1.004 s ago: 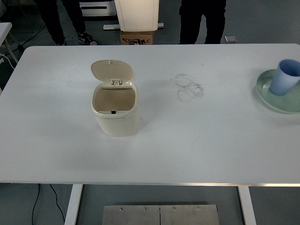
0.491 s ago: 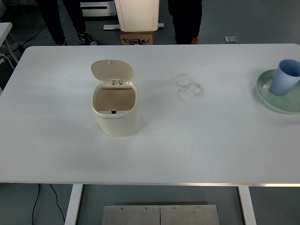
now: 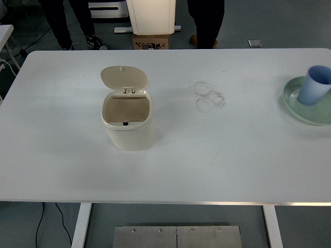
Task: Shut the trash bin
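Zero hands in view, so can't tell fingers' state. Trash bin [image 3: 128,123] sits left-center on desk [image 3: 207,165], lid [image 3: 124,77] up at far side. Approach not begun; next I'd reach in & push lid down.

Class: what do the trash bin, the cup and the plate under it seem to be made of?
Trash bin: cream plastic, judging by its smooth moulded shell and hinged lid. Cup: pale blue, matte, plastic or ceramic. Plate: light green, slightly glossy, likely glazed ceramic.

Person's dark legs [image 3: 207,20] beyond table shifted left (one brown shoe [image 3: 194,40] now showing)
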`<action>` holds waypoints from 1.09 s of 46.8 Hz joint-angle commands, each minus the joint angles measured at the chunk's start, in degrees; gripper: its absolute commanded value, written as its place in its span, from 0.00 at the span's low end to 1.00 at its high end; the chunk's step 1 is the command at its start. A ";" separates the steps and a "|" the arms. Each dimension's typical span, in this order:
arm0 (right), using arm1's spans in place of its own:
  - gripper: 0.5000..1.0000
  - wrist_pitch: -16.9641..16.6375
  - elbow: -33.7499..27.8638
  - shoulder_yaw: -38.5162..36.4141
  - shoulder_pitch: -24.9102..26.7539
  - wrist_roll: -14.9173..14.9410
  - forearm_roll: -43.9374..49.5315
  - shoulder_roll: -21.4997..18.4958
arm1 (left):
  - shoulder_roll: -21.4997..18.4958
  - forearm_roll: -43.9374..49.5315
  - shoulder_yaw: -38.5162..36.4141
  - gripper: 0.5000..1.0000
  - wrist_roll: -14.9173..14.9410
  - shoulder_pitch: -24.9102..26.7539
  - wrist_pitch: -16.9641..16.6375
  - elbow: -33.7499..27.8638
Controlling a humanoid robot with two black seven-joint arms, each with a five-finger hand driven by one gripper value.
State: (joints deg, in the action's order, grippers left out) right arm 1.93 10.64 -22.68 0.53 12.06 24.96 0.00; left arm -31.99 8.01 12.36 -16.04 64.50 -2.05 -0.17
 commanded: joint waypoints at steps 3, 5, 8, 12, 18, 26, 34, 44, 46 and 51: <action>0.98 0.00 0.00 0.00 0.00 0.07 0.00 0.00 | 2.98 0.07 0.03 1.00 0.21 1.59 -0.59 -0.01; 0.98 0.00 0.00 0.00 0.00 -0.02 0.00 0.00 | 4.03 0.07 0.03 1.00 0.30 1.86 -0.94 0.08; 0.98 0.00 0.00 0.00 0.00 0.07 0.00 0.00 | 5.79 -0.02 0.03 1.00 0.39 2.56 -1.12 0.08; 0.98 0.00 0.00 0.00 0.00 -0.01 0.00 0.00 | 8.25 -0.45 -0.05 1.00 0.48 3.79 -1.03 0.08; 0.98 0.00 0.00 0.00 0.08 -0.01 0.00 0.00 | 11.68 -0.81 -0.05 1.00 0.48 5.55 -1.03 0.25; 0.98 0.00 0.00 0.00 0.08 -0.01 0.00 0.00 | 13.70 -0.98 -0.23 1.00 0.48 6.34 -1.03 0.60; 0.98 0.00 0.00 0.00 0.00 0.07 0.00 0.00 | 14.41 -2.74 -0.49 1.00 0.57 6.61 -1.03 0.69; 0.98 0.00 0.00 0.00 0.00 -0.01 0.00 0.00 | 14.58 -2.83 -0.41 1.00 0.66 7.22 -1.03 0.69; 0.98 0.00 0.00 0.00 0.00 -0.02 0.00 0.00 | 14.93 -2.83 -0.41 1.00 0.66 7.22 -1.03 0.69; 0.98 0.00 0.00 0.00 0.08 0.07 0.00 0.00 | 15.64 -2.83 -0.41 1.00 0.66 7.22 -1.12 0.69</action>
State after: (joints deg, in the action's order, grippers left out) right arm 1.93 10.64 -22.67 0.54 12.06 24.96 0.00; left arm -16.69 5.17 11.93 -15.38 71.73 -3.11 0.52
